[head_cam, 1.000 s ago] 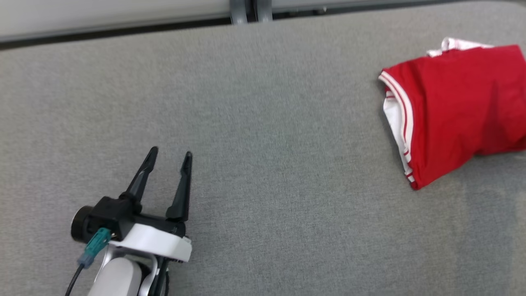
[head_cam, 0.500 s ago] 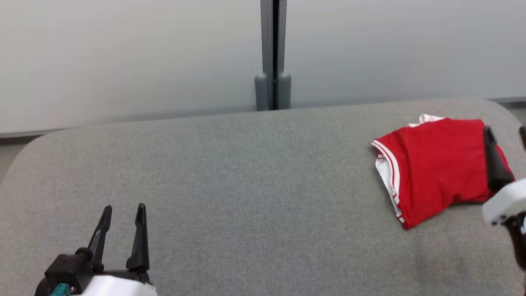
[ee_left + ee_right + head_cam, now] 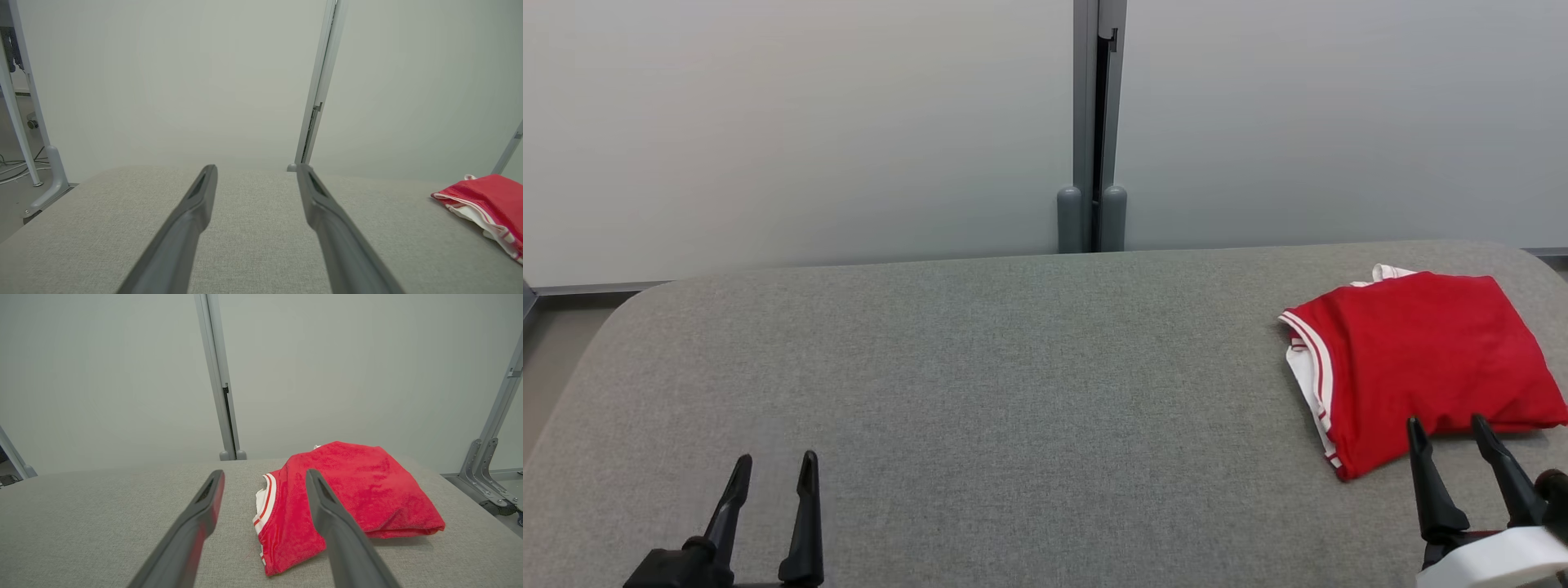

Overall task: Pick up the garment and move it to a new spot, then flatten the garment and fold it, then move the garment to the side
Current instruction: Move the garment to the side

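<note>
Both grippers rest near the front edge, fingers spread wide and empty: left gripper [image 3: 776,457] at lower left, right gripper [image 3: 1446,421] just short of the garment [image 3: 1421,351]. It lies folded at the right side of the table [image 3: 1013,367], so the task looks finished. Since a second ago the camera has tilted up, revealing the wall [image 3: 768,122] behind.

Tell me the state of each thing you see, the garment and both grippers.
garment: folded, lying on the table, right side, not held.
left gripper: open, empty.
right gripper: open, empty, at the garment's near edge.
</note>
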You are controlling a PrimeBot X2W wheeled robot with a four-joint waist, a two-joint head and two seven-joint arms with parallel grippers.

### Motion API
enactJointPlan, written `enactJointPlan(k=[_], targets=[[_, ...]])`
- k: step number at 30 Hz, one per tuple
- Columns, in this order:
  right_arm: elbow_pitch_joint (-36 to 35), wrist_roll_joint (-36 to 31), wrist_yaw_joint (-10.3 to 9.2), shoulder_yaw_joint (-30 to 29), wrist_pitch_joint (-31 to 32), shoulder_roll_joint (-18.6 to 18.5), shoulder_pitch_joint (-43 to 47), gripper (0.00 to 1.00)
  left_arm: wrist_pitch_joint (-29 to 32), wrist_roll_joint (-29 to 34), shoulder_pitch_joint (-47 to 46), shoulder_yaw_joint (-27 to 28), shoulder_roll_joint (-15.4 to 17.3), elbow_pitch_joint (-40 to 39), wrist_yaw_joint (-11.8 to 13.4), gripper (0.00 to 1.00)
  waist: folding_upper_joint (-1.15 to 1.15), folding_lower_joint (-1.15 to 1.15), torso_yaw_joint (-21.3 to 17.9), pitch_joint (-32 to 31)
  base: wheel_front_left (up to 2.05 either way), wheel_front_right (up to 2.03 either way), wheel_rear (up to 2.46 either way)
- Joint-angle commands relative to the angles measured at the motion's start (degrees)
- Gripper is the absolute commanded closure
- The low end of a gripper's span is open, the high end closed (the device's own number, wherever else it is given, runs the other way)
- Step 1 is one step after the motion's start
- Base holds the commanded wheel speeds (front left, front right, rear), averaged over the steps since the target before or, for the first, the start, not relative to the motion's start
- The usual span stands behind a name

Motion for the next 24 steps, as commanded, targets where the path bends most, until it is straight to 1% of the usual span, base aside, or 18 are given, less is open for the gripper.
enactJointPlan(k=[1, 4, 10, 19, 24], targets=[[0.21, -0.13, 0.03, -0.1, -0.55, -0.22, 0.44, 0.0, -0.04, 0.41, 1.1, 0.29, 0.1, 0.21, -0.12, 0.0, 0.0, 0.0, 0.03, -0.02, 0.0, 0.0, 0.0], [1.77, -0.3, 0.03, 1.23, -3.23, 0.39, 0.77, 0.0, -0.05, 2.1, 1.07, 0.81, -0.19, 1.0, -0.46, 0.0, 0.0, 0.0, 0.06, -0.17, 0.0, 0.0, 0.0], [4.08, 0.09, 0.03, 2.67, -5.54, 0.96, -0.4, 0.0, -0.06, 3.68, 0.31, 1.3, -1.37, 4.47, -1.89, 0.0, 0.0, 0.0, -0.16, -0.24, 0.0, 0.0, 0.0], [6.05, -0.19, 0.03, 4.05, -6.59, 1.5, -2.68, 0.0, -0.07, 5.47, -2.31, 2.64, -2.23, 7.94, -3.14, 0.0, 0.0, 0.0, -1.16, 0.11, 0.0, 0.0, 0.0], [7.45, 0.18, 0.03, 4.87, -6.78, 1.47, -4.14, 0.0, -0.07, 5.98, -3.21, 3.35, -2.83, 9.18, -3.82, 0.0, 0.0, 0.0, -1.09, 0.32, 0.0, 0.0, 0.0]])
